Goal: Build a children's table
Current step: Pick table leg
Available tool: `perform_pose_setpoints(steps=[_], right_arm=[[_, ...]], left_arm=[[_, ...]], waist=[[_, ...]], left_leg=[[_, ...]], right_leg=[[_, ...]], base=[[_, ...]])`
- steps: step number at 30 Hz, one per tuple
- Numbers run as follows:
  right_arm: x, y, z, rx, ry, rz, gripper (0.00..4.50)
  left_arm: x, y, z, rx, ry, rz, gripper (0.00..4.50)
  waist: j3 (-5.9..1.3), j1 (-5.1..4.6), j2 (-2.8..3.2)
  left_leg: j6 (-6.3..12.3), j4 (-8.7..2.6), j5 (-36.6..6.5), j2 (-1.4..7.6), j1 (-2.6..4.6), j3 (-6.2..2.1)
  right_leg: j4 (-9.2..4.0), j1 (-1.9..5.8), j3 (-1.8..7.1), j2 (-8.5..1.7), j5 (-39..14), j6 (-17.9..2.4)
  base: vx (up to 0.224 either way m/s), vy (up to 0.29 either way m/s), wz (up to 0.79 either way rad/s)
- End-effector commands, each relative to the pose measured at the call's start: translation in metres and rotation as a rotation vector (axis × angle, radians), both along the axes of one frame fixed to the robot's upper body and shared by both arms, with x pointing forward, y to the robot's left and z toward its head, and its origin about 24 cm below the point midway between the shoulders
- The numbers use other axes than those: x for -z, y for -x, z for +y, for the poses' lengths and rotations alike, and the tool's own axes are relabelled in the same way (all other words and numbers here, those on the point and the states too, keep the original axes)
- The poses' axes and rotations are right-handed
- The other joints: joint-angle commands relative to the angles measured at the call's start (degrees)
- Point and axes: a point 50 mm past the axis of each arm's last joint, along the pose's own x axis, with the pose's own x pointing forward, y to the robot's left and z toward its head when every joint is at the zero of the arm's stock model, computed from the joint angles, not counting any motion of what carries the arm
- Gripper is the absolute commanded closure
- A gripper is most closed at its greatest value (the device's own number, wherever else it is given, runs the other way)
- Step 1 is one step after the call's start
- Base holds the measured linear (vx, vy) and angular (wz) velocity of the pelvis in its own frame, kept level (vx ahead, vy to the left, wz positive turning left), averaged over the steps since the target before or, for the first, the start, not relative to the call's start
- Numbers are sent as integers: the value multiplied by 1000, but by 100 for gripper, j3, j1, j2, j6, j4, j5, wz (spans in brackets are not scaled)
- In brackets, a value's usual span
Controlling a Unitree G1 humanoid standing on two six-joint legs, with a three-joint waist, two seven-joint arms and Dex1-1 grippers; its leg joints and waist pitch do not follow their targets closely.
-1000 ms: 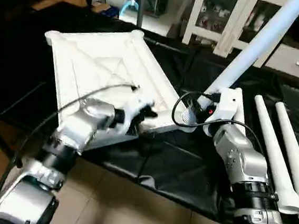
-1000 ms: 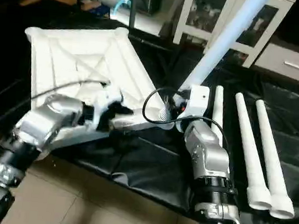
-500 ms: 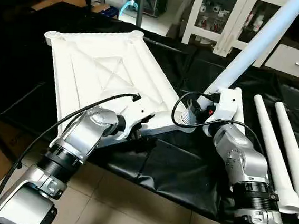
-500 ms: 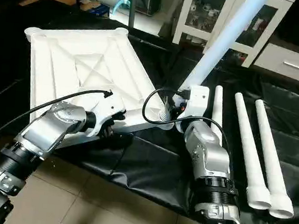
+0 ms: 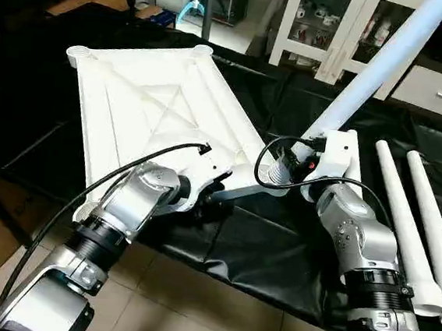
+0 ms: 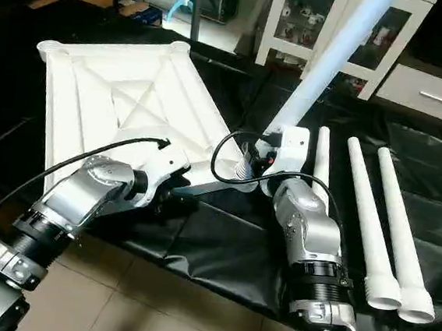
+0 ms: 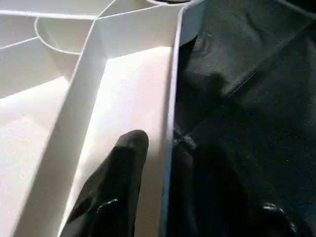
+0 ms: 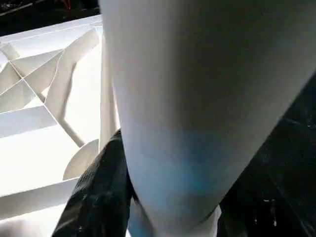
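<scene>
The left pincer straddles the tabletop rim, one finger each side; whether it grips is unclear. The right pincer grasps a raised leg beside the tabletop's near corner.

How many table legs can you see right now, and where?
4. One leg is held by the right hand, slanting up away from the tabletop. Three legs lie on the black cover to its right, the nearest partly hidden.

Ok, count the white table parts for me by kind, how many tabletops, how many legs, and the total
White plastic rectangular tabletop, ribbed underside up: 1
Long tapered white tube leg held up in the right gripper: 1
Long tapered white tube legs lying on the black cover: 3
Total: 5 parts
</scene>
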Motion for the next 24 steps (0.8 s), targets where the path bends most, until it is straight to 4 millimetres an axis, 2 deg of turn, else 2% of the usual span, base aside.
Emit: perform_pose_setpoints(steps=[1,7,8,10,13,14,16,17,18,19,20,24], right_arm=[[9,5,-9,13,22,48,264],[4,6,-8,-22,18,26,264],[1,9,-5,-68,18,6,264],[-5,18,1,-189,20,-48,264],[-8,27,2,-277,31,-80,264],[-11,35,3,-338,-3,-97,264],[-12,46,3,-416,-68,-115,264],[-11,52,1,-448,-81,-120,264],[-10,55,-1,-467,-86,-122,264],[-9,57,-1,-473,-88,-120,264],[-1,64,-7,-501,-96,-101,264],[9,61,-24,-425,-68,-80,264]], left_arm=[[9,0,3,-5,-47,13,259],[14,1,4,41,-36,-25,306],[14,1,6,86,-44,-55,306],[14,5,13,207,-69,-78,341],[15,6,21,261,-120,-97,351],[13,7,26,300,-122,-110,365],[10,6,32,309,-115,-122,383],[9,5,35,312,-122,-134,389],[8,4,37,314,-129,-143,404],[8,4,38,315,-133,-146,404],[7,2,44,322,-152,-161,420],[7,1,56,356,-198,-174,442]], waist=[[-476,-26,76],[-474,-3,76],[-468,0,66],[-460,18,55],[-459,-15,45],[-447,-24,33],[-439,-28,48],[-431,-26,33],[-432,-24,35],[-436,-25,42],[-428,-25,22],[-430,-48,-1]], left_leg=[[105,-375,-377,75,28,-52],[119,-381,-385,86,34,-55],[137,-384,-420,78,30,-57],[148,-396,-486,83,18,-71],[155,-391,-518,102,14,-73],[175,-400,-579,95,9,-78],[150,-410,-709,118,26,-83],[156,-408,-788,127,32,-80],[156,-411,-795,131,26,-85],[149,-411,-788,137,35,-84],[171,-406,-823,126,31,-79],[119,-401,-821,110,11,-81]], right_leg=[[-376,397,227,-364,-459,-1157],[-389,392,228,-371,-528,-1132],[-408,389,224,-365,-579,-1120],[-423,407,233,-382,-719,-1044],[-412,401,233,-389,-740,-1021],[-444,400,233,-387,-882,-994],[-452,373,237,-403,-1138,-951],[-468,360,236,-398,-1230,-932],[-462,372,235,-405,-1239,-935],[-458,347,231,-405,-1238,-957],[-478,344,229,-399,-1318,-951],[-489,333,232,-412,-1559,-895]], base=[[0,0,0],[0,0,0],[0,0,0],[0,0,0],[0,0,0],[0,0,0],[0,0,0],[0,0,0],[0,0,0],[0,0,0],[0,0,0],[0,0,0]])
